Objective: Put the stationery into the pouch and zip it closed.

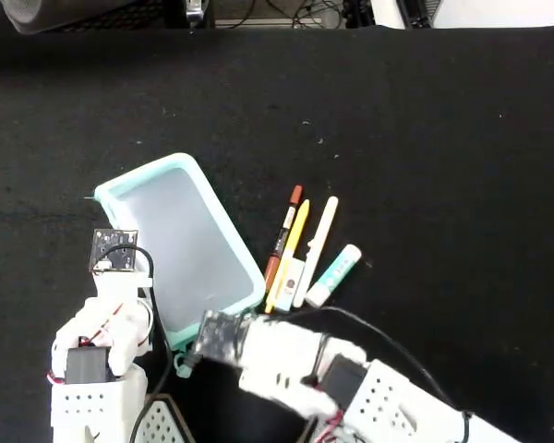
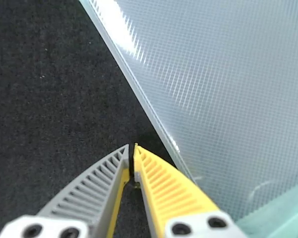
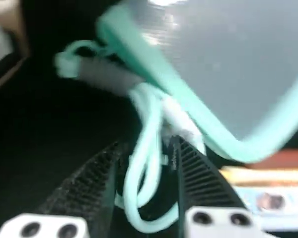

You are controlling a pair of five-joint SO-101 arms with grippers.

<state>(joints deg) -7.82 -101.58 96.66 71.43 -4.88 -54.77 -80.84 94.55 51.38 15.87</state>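
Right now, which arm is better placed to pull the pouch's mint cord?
Right: the right pincer straddles the mint cord at the pouch's corner. The left pincer is shut beside the pouch's long edge.

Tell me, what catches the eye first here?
A clear pouch with a mint-green rim lies on the black table, a cluster of pens beside it, not yet inside. The right gripper sits at the pouch's corner, its mint cord loop between the open fingers.

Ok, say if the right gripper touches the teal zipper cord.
Cannot tell. The right wrist view shows the cord looped between the right gripper's spread fingers; neither contact nor gap is plain.
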